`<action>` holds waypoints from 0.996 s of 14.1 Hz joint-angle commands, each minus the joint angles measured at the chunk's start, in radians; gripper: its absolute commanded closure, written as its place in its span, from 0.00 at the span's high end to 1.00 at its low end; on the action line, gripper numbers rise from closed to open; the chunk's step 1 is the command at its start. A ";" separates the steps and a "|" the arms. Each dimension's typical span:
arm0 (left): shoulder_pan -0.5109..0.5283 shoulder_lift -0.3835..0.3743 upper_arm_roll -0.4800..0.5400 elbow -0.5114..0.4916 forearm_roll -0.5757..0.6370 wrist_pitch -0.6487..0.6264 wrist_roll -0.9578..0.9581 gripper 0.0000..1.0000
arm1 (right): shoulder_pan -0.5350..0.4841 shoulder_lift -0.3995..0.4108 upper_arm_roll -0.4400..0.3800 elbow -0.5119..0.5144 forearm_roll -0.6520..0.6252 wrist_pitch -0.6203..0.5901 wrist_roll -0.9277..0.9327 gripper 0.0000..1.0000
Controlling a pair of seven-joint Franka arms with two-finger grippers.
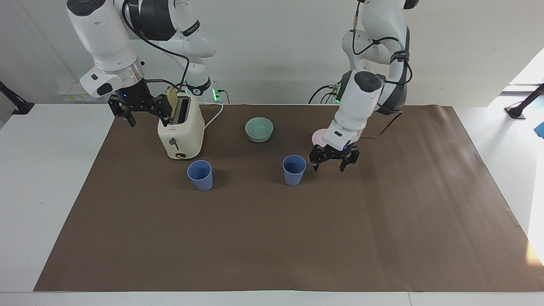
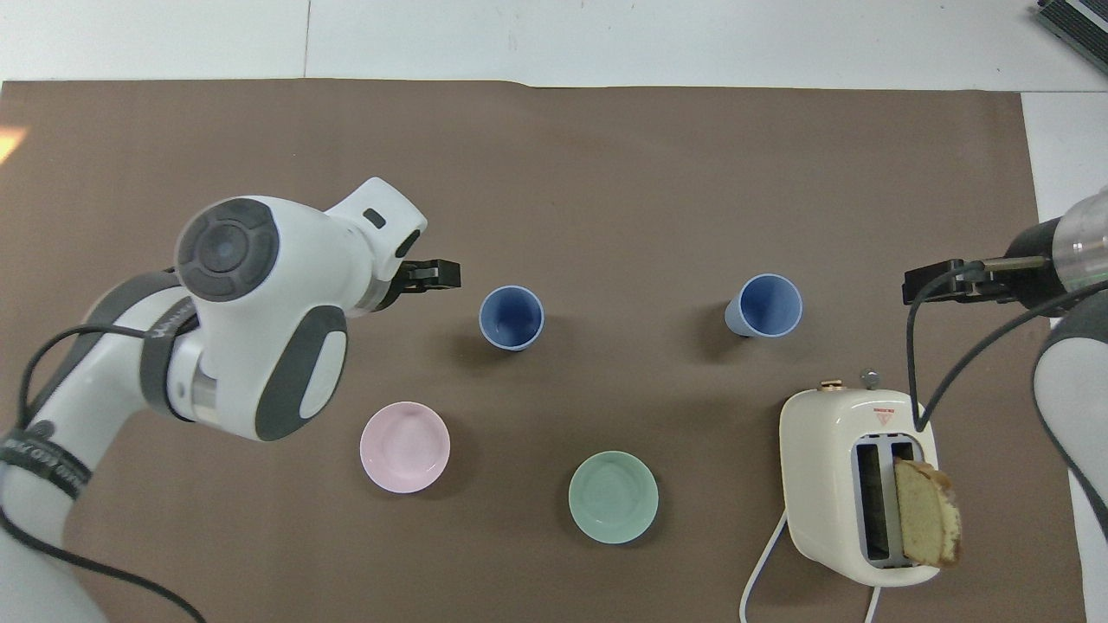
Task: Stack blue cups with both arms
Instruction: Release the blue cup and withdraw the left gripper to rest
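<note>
Two cups (image 1: 294, 169) (image 1: 199, 174) stand apart, farther out than toaster (image 1: 180, 134)

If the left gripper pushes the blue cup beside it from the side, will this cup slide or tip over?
The blue cup would probably tip if pushed near its rim: it is taller than wide and its base is narrower than its mouth. It looks empty and thin-walled, so likely light; a low push may slide it over the brown mat.
</note>
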 commanded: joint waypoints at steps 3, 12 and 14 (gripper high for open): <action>0.178 -0.162 -0.007 -0.007 0.000 -0.203 0.250 1.00 | -0.006 0.046 0.007 -0.104 0.053 0.156 -0.010 1.00; 0.408 -0.133 -0.005 0.300 0.086 -0.531 0.450 1.00 | 0.067 0.245 0.011 -0.211 0.055 0.467 0.046 1.00; 0.410 -0.123 -0.005 0.323 0.087 -0.556 0.453 1.00 | 0.067 0.259 0.011 -0.214 0.055 0.473 0.033 1.00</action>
